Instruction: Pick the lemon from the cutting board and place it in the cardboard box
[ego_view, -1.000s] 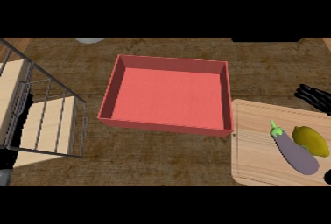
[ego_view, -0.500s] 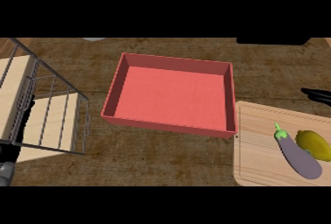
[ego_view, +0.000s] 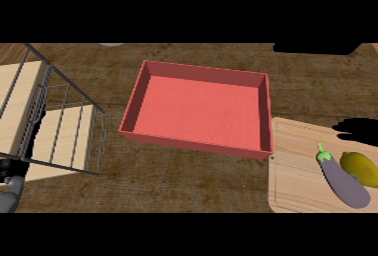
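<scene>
Dark wood-grain desk (ego_view: 192, 180) fills the view, with a wire rack (ego_view: 59, 125) over pale shelving at the left and a red open box (ego_view: 198, 112) near the middle. At the right edge lies a pale cutting board (ego_view: 295, 185), just beside the box's near right corner.

On that board the lemon (ego_view: 362, 167) sits close to the right border, touching or nearly touching a purple eggplant (ego_view: 341, 177) that lies to its left, stem end pointing away. The lemon's long axis runs diagonally, from far left to near right.

Only a dark shape of the right hand (ego_view: 358, 131) shows just beyond the lemon, at the far right part of the board; whether its fingers are spread or curled cannot be told. The left hand (ego_view: 9, 182) peeks in at the near left corner, right by the wire rack and pale shelving, finger pose likewise unreadable.

So the right hand is plainly the nearer one; the lemon lies just nearward of it, and the box is to the left.
</scene>
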